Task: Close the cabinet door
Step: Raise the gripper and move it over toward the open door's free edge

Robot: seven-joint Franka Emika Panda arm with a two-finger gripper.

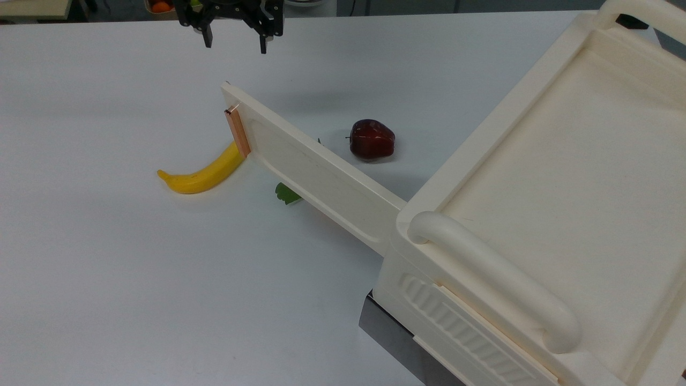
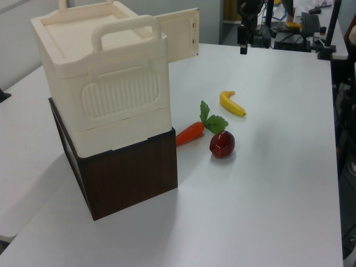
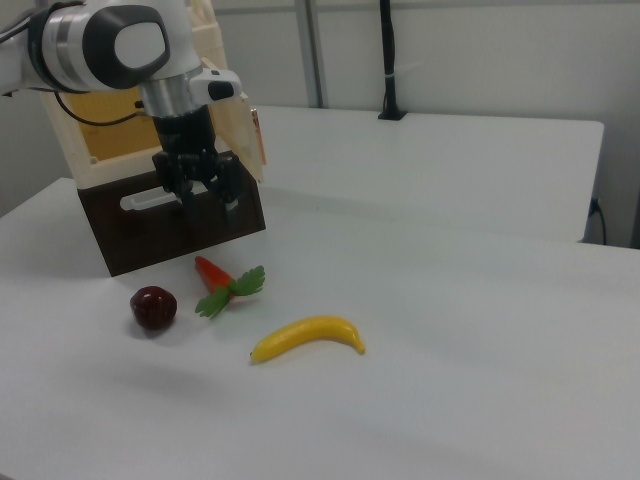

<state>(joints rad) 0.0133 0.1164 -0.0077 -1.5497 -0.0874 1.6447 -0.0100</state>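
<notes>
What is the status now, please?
Gripper open, in the air beyond the door's free edge. Cabinet door wide open. Banana, carrot, apple on table near it.

A banana (image 1: 204,173), a carrot (image 2: 189,133) and a dark red apple (image 1: 372,140) lie on the white table (image 1: 134,279). The carrot's green leaves (image 2: 214,120) lie just beside the apple.

Smooth cream plastic cabinet (image 1: 541,214), copper-coloured metallic strip (image 1: 237,131) on its door (image 1: 316,171), dark wood-grain base (image 2: 130,181), glossy apple (image 1: 372,140), matt white table (image 1: 107,257).
</notes>
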